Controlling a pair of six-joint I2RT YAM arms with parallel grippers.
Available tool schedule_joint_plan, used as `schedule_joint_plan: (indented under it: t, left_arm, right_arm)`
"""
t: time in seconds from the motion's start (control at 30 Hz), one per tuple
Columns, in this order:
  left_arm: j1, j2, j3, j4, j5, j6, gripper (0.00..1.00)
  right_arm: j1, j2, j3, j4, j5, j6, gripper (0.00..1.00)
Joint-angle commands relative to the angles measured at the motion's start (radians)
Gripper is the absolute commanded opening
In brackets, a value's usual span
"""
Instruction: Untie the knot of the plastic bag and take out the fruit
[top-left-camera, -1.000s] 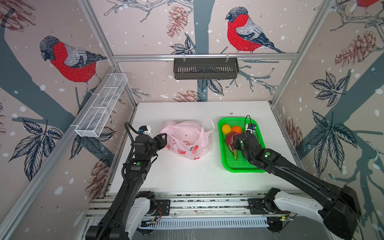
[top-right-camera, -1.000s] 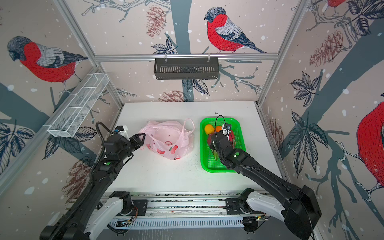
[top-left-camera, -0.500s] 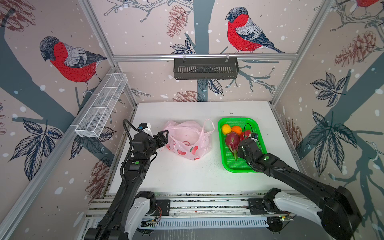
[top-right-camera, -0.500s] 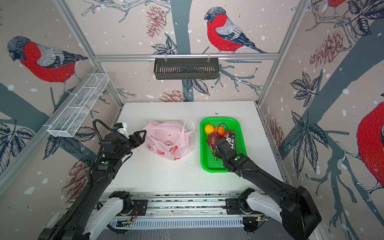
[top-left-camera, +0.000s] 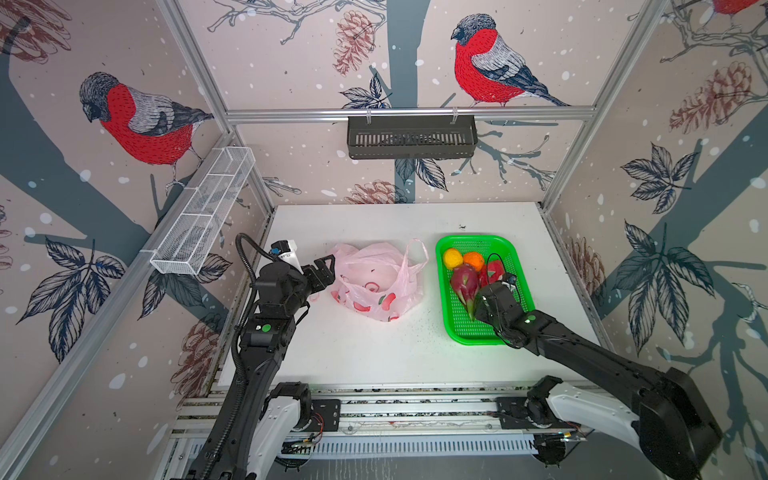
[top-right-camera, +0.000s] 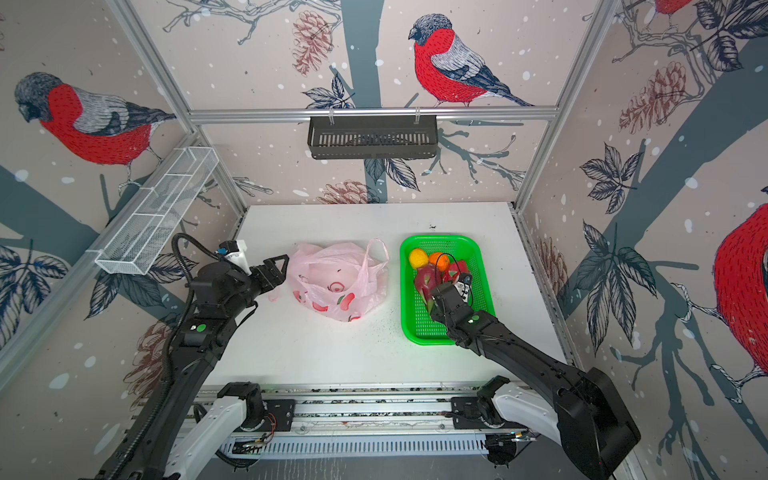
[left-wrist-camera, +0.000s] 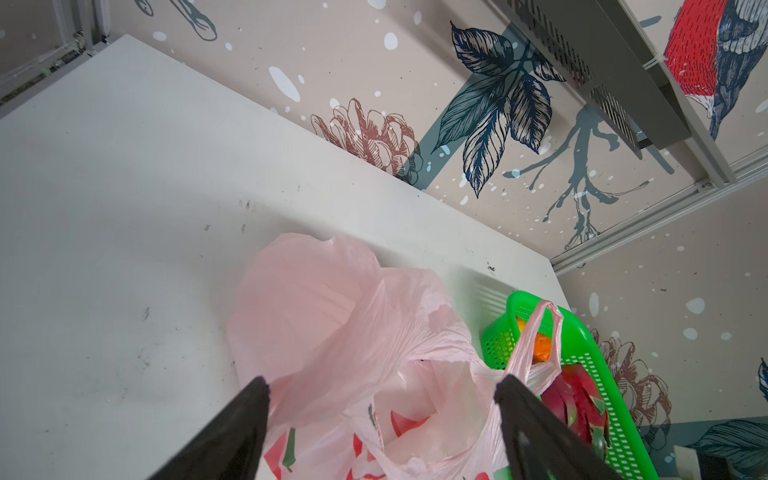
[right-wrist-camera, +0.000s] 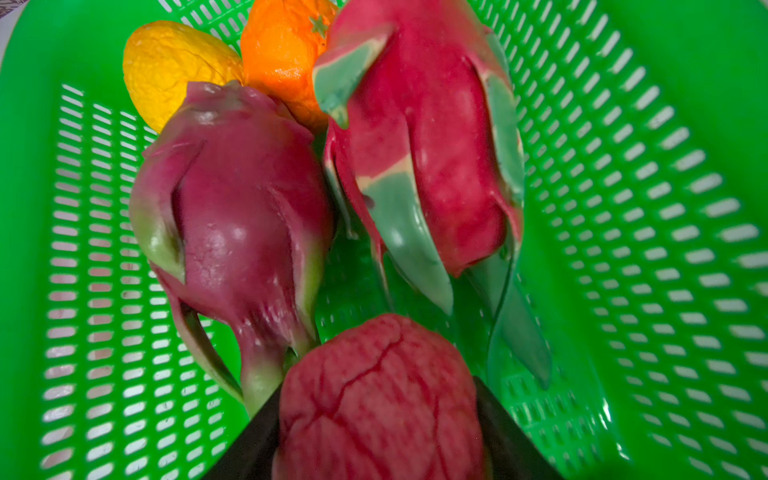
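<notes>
Fruit is all on the right side, in the green mesh basket (top-left-camera: 473, 240), which stands on the white table (top-left-camera: 353, 353) just right of the plastic bag (top-left-camera: 376, 286). At the far end of the basket the yellow lemon-like ball (top-left-camera: 452, 257) and the orange (top-left-camera: 473, 261) lie side by side and touch. Nearer than these lie the two dragon fruits (right-wrist-camera: 237, 199) (right-wrist-camera: 432, 145), next to each other, with their green tips pointing to the near side.

The right gripper (right-wrist-camera: 378, 390) is low inside the basket, and the round red fruit (right-wrist-camera: 374, 428) sits between its two black fingers (right-wrist-camera: 498, 432), which lie against both sides of it. Whether the jaws press it or only flank it, I cannot tell; also whether it rests on the basket floor.

The bag lies crumpled in the middle of the table, its mouth loose and open, with one loop handle (top-left-camera: 415, 257) standing up on its right side. The left gripper (top-left-camera: 325, 275) is just at the left edge of the bag, its jaws wide apart and holding nothing. In the left wrist view the pink film shows between the fingertips (left-wrist-camera: 253, 399), but they do not pinch it.
</notes>
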Motion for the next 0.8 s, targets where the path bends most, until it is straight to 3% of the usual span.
schedule_joint_plan:
  t: [0.0, 0.23, 0.5, 0.63, 0.77]
  left_arm:
    - [0.004, -0.002, 0.025, -0.019, -0.077, 0.042, 0.88]
    - [0.004, 0.010, 0.061, -0.034, -0.163, 0.074, 0.91]
    - [0.005, 0.047, 0.051, 0.037, -0.337, 0.069, 0.97]
    - [0.005, 0.090, 0.023, 0.107, -0.446, 0.067, 0.97]
    - [0.007, 0.153, 0.003, 0.158, -0.564, 0.074, 0.98]
  right_arm:
    - [-0.001, -0.007, -0.002, -0.002, 0.018, 0.020, 0.69]
    - [-0.001, -0.023, 0.011, -0.022, 0.030, 0.026, 0.88]
    - [-0.032, -0.099, 0.055, -0.025, 0.104, -0.024, 0.95]
    - [-0.133, -0.141, 0.070, 0.026, 0.101, -0.114, 1.00]
    - [-0.314, -0.161, 0.080, 0.098, 0.034, -0.211, 1.00]
